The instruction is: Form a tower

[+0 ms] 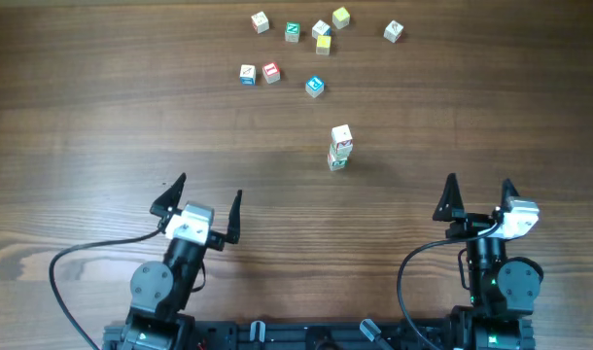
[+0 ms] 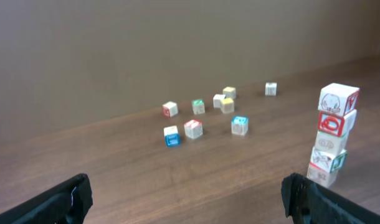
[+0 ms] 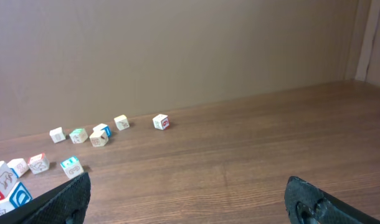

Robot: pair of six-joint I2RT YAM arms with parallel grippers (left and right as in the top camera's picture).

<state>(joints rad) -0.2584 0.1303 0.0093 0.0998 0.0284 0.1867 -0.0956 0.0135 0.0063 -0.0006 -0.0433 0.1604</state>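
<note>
The tower (image 1: 340,148) stands upright near the middle of the table, a one-cube-wide column of several white letter cubes with red, blue and green marks. It shows at the right in the left wrist view (image 2: 332,134), and only its top cubes show at the lower left edge in the right wrist view (image 3: 3,186). My left gripper (image 1: 209,190) hangs open near the front left, well short of the tower, with nothing between its fingers (image 2: 187,186). Over at the front right, my right gripper (image 1: 479,185) is likewise open and empty (image 3: 189,186).
Several loose letter cubes lie scattered at the far side: a pair (image 1: 259,73) and a blue-marked one (image 1: 315,87) nearer, a cluster (image 1: 322,29) behind, one apart at the far right (image 1: 394,31). Bare wooden tabletop (image 1: 102,126) lies between grippers and tower.
</note>
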